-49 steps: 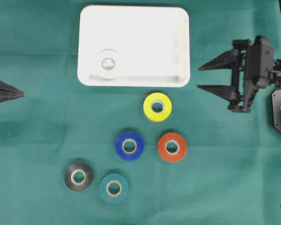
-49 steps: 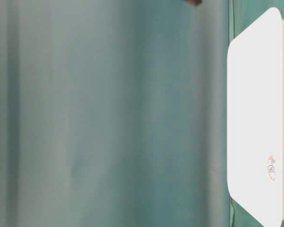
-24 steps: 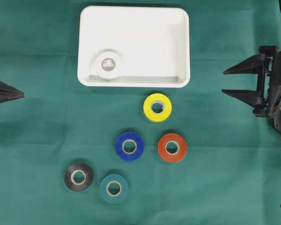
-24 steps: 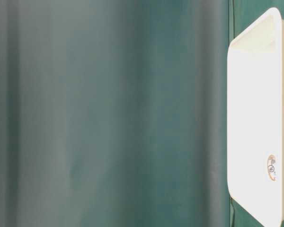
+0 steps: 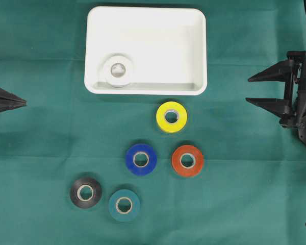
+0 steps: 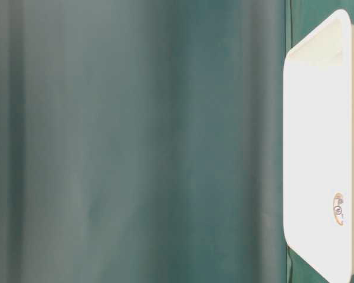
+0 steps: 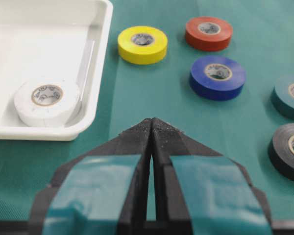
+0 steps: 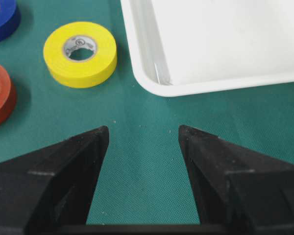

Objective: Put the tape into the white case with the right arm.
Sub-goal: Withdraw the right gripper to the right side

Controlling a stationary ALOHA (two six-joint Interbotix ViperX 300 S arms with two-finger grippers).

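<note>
Right hand (image 5: 251,89) is moving slowly with fingers apart and empty, yellow tape roll (image 8: 80,53) just ahead on its left, the white case (image 8: 152,83) ahead-right. White roll (image 5: 117,71) already sits inside. Left hand (image 7: 151,125) stays pinched together, probably just keeping clear.

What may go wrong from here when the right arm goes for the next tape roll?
1. The yellow roll lies close to the case rim, so a finger of the open right gripper may hit the rim.
2. The red roll and blue roll lie near each other; reaching for one may push the other.
</note>
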